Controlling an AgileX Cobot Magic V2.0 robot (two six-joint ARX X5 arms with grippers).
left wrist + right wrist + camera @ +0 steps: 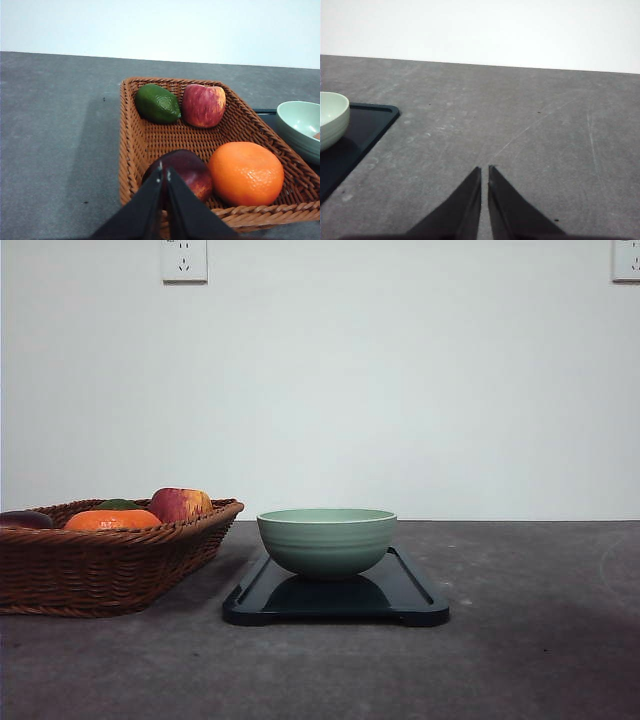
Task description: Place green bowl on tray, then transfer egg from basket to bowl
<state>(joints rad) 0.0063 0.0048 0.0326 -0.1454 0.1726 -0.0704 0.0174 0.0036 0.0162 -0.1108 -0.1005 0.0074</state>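
The pale green bowl (326, 540) stands upright on the dark tray (412, 602) in the middle of the table; the left wrist view also catches the bowl (300, 125). Inside it, at the picture's edge, a sliver of reddish-brown (317, 135) shows, too little to tell whether it is the egg. The brown wicker basket (100, 570) sits left of the tray. My left gripper (164, 171) hangs shut and empty over the basket's (150, 145) near side. To the right of the tray (365, 127) and bowl (331, 120), my right gripper (484, 170) is shut and empty above bare table.
The basket holds a green fruit (157, 103), a red-yellow apple (203, 105), an orange (245, 172) and a dark red-purple fruit (185, 172) right under my left fingertips. Grey tabletop stretches left of the basket and right of the tray. A white wall stands behind.
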